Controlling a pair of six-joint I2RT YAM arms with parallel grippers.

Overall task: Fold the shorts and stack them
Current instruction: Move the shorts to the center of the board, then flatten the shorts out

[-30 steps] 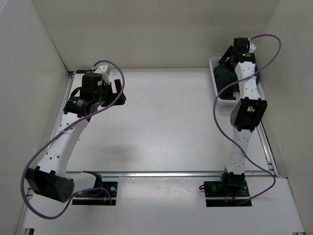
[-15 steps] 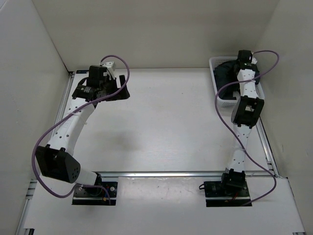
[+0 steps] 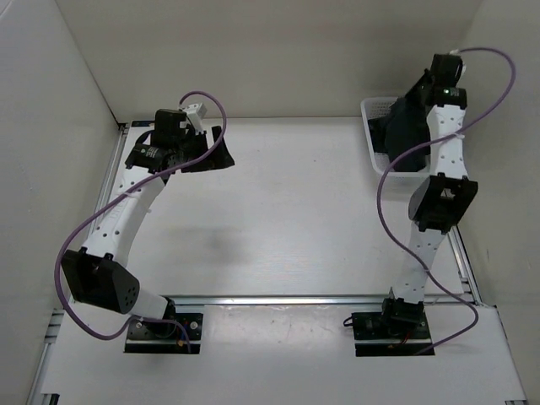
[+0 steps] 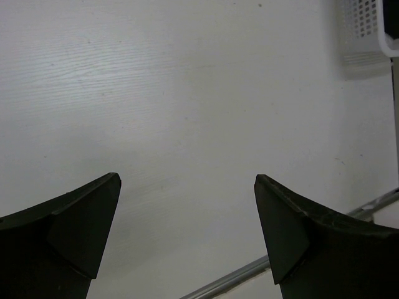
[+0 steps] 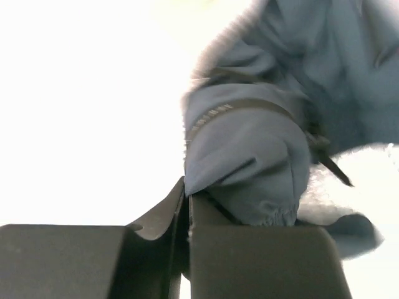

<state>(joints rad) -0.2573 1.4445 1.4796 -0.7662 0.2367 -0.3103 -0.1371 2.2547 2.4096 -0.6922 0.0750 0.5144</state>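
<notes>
Dark blue-grey shorts (image 3: 403, 126) hang from my right gripper (image 3: 420, 93) above the white basket (image 3: 369, 114) at the table's far right corner. In the right wrist view the jaws of that gripper (image 5: 188, 196) are shut on a fold of the shorts (image 5: 249, 143), whose elastic hem bunches beside the right finger. The lower part of the shorts still reaches down into the basket. My left gripper (image 3: 223, 152) hovers over the far left of the table, open, and in its own view nothing lies between the fingers (image 4: 187, 180), only bare white tabletop.
The basket's corner (image 4: 365, 28) shows at the upper right of the left wrist view. A metal rail (image 4: 249, 271) runs along the table's near edge. White walls close in the table at the back and on both sides.
My right gripper has shut on the shorts in the basket and risen, pulling them up. The left gripper has shifted slightly to the right and stays open.
</notes>
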